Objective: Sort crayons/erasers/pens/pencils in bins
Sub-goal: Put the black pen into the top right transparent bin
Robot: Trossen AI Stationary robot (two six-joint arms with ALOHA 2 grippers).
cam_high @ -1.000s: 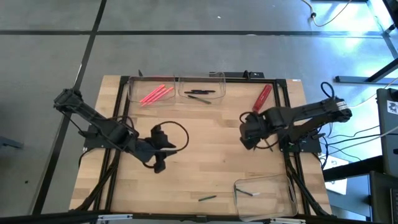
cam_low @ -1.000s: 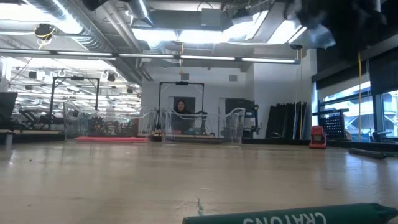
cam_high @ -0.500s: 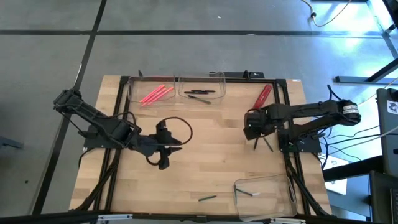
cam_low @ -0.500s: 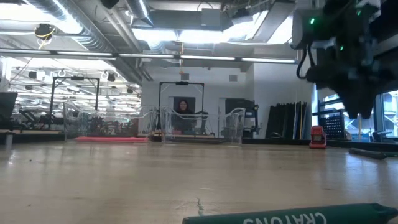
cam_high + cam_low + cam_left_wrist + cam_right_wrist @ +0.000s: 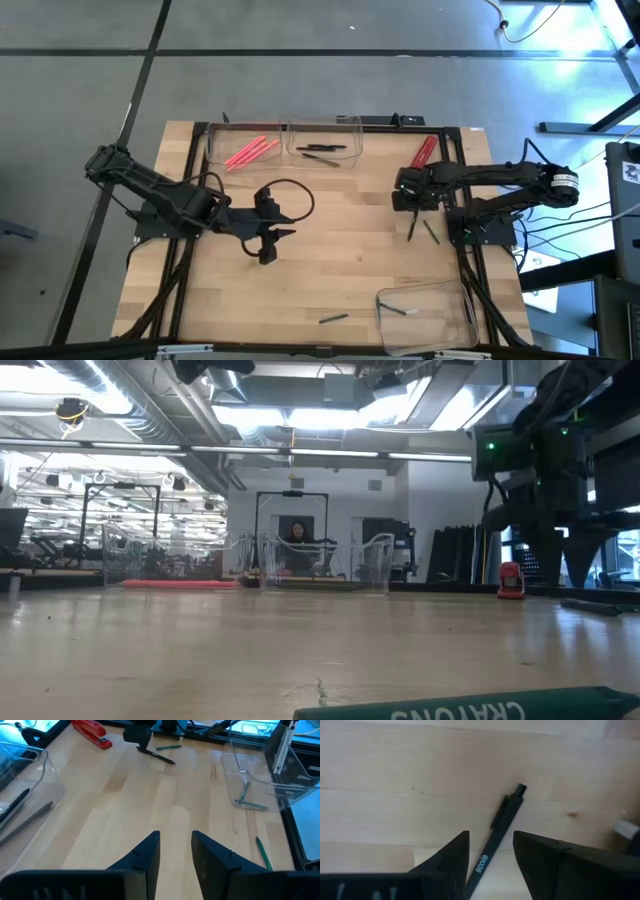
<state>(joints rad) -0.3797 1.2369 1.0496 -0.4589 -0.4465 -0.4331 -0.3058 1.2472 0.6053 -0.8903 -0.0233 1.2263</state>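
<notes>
Over the table's right part my right gripper (image 5: 410, 200) points down, open, its fingers (image 5: 452, 855) on either side of a black pen (image 5: 502, 817) that lies flat on the wood. A dark green crayon (image 5: 432, 232) lies beside the pen. My left gripper (image 5: 275, 240) hovers open above the table's middle left with nothing in it. Two clear bins stand at the far edge, one with pink sticks (image 5: 250, 150), one with black pens (image 5: 322, 152). A third bin (image 5: 440, 292) at the near right holds a green crayon (image 5: 400, 311). Another green crayon (image 5: 333, 319) lies near the front edge.
A red stapler (image 5: 422, 152) lies at the far right, just beyond my right gripper. Bare wood stretches across the table's middle between the two arms. In the low view the near green crayon (image 5: 470, 707) fills the lower edge.
My right gripper has come down toward the table and drifted toward the far edge, uncovering the black pen and green crayon and rolling about its own line as it sank. My left gripper has swung a little toward the table's right. Neither gripper's opening has changed.
</notes>
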